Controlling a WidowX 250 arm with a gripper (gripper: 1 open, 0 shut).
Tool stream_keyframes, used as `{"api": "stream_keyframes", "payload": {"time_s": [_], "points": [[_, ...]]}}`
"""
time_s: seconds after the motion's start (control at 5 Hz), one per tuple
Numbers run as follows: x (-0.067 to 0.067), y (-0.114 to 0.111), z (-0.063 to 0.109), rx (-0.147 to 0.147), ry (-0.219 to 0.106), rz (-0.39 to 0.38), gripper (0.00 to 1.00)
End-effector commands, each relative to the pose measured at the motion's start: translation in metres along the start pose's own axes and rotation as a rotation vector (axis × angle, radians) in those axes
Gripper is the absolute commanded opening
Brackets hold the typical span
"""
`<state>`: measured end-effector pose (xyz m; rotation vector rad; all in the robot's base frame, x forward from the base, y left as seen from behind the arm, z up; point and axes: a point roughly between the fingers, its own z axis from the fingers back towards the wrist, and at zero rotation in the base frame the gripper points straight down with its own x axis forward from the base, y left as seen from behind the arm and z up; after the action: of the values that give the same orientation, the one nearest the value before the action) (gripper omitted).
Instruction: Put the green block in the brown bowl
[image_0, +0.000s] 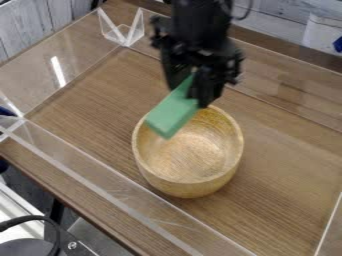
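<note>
The green block (174, 111) hangs tilted in the air, its lower end over the far left part of the brown bowl (189, 150). My gripper (198, 80) points down and is shut on the block's upper end, black fingers (213, 82) on either side. The round, light wooden bowl sits in the middle of the wooden table and holds nothing. The block's top end is hidden behind the fingers.
A clear acrylic wall (54, 70) fences the table on the left and front. A small clear stand (120, 30) sits at the back left. Bare wood (294, 150) lies to the right of the bowl.
</note>
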<state>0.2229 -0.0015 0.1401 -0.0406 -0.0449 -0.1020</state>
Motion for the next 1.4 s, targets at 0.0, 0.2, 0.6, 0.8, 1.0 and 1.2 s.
{"api": "stream_keyframes", "payload": {"time_s": [0.0,0.2,0.6,0.8,1.0,1.2], "points": [[-0.005,-0.008,0.0,0.005,-0.024,-0.04,0.0],[-0.008,-0.025,-0.011,-0.013,-0.01,-0.077,0.0],[-0.003,-0.027,-0.026,-0.021,0.011,-0.1,0.0],[-0.004,-0.01,-0.03,-0.013,0.018,-0.078,0.0],[0.001,-0.023,-0.028,-0.017,0.011,-0.096,0.0],[0.005,-0.027,-0.027,-0.019,0.008,-0.104,0.0]]}}
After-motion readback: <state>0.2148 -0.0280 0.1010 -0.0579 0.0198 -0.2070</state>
